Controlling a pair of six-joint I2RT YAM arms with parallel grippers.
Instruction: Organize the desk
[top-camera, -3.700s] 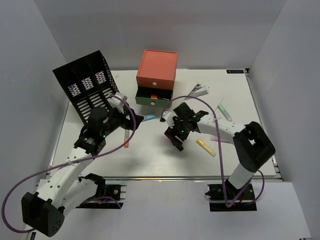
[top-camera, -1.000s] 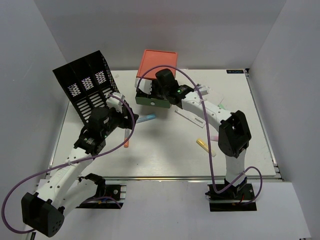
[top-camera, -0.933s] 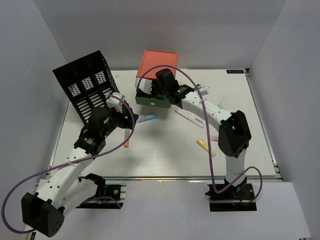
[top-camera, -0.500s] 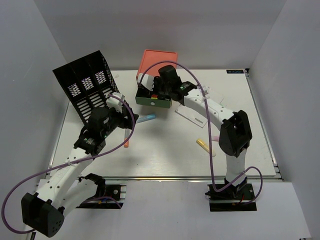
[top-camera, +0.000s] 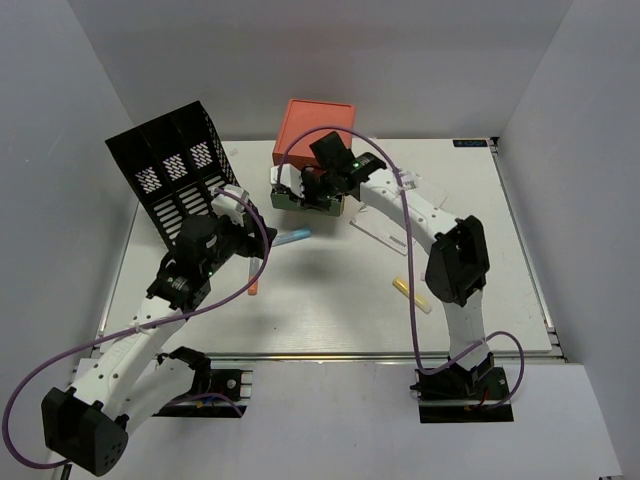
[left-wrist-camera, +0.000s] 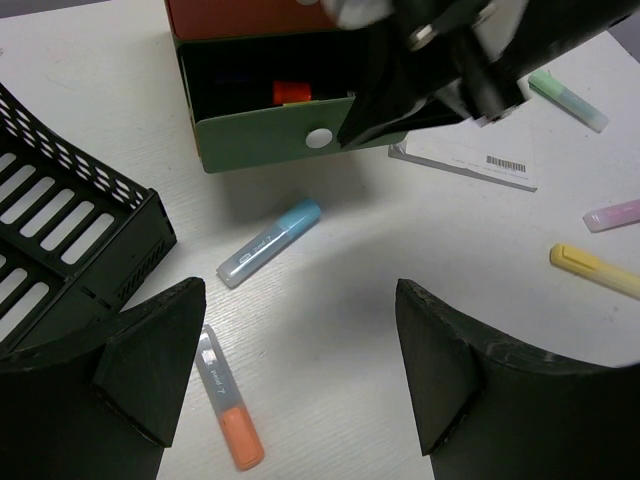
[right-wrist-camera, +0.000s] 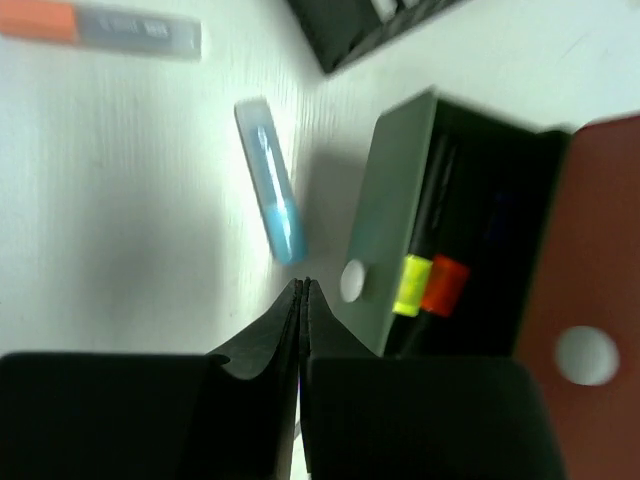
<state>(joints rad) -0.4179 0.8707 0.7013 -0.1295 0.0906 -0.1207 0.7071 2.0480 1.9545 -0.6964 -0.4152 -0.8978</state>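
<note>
Plainly a flat white desk (top-camera: 330, 300)

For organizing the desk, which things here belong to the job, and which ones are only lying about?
Job: desk, open green drawer, blue highlighter, orange highlighter, yellow highlighter, black mesh rack.
Probably only lying about: white barcoded card, purple cable.

The flat white desk (top-camera: 330, 300) has a metal rail (top-camera: 330, 353) along its near edge.
</note>
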